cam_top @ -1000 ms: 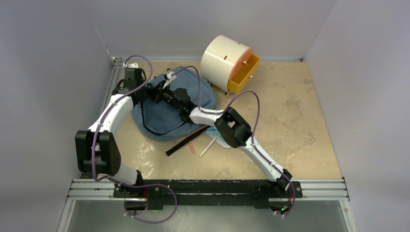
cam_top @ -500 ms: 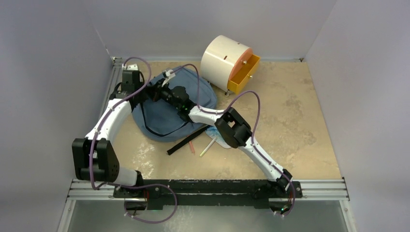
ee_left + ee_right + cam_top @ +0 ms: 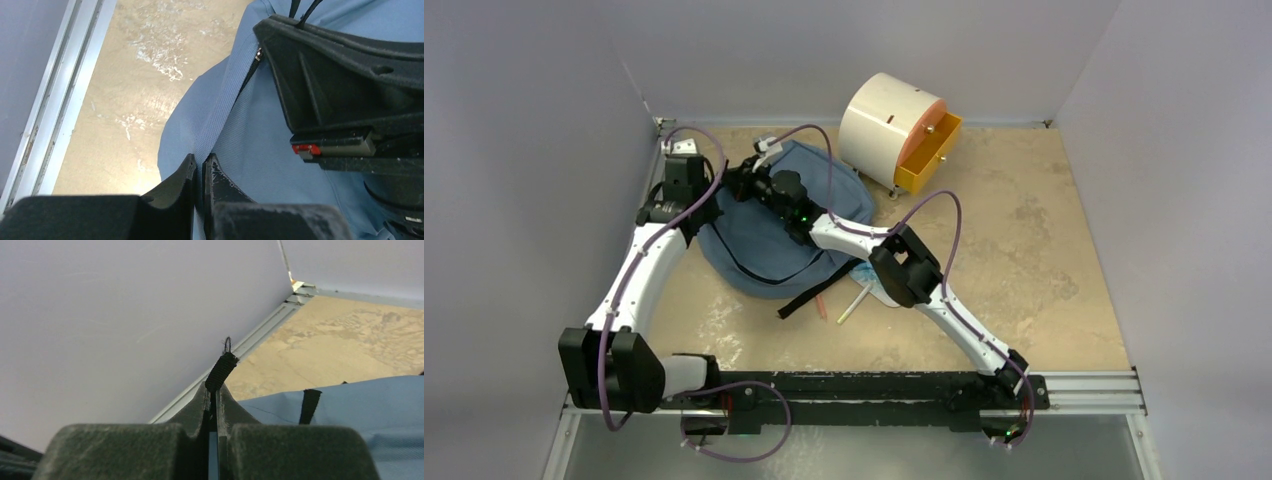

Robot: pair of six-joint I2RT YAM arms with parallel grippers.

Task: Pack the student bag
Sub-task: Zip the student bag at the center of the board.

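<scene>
The slate-blue student bag (image 3: 769, 235) lies flat at the back left of the table. My left gripper (image 3: 199, 162) is shut on a raised fold of the bag's blue fabric (image 3: 260, 145) near its left edge; from above it (image 3: 716, 198) sits at the bag's upper left. My right gripper (image 3: 216, 387) is shut on a short black webbing tab (image 3: 223, 365) of the bag, held above the blue cloth (image 3: 360, 410). From above, that gripper (image 3: 744, 180) is over the bag's top left corner, close beside the left one. A zipper slider (image 3: 258, 53) shows beside the right gripper's black housing (image 3: 350, 95).
A cream cylindrical cabinet (image 3: 886, 120) with an open orange drawer (image 3: 929, 152) stands behind the bag's right side. A black strap (image 3: 812, 294), a red pen (image 3: 821, 303), a white pen (image 3: 854, 304) and a light blue item (image 3: 867, 278) lie in front of the bag. The side wall (image 3: 100, 315) is close on the left.
My left gripper has shut on the bag's fabric and that arm has risen a little. The right gripper moved up-left with the tab, and the bag and strap shifted slightly.
</scene>
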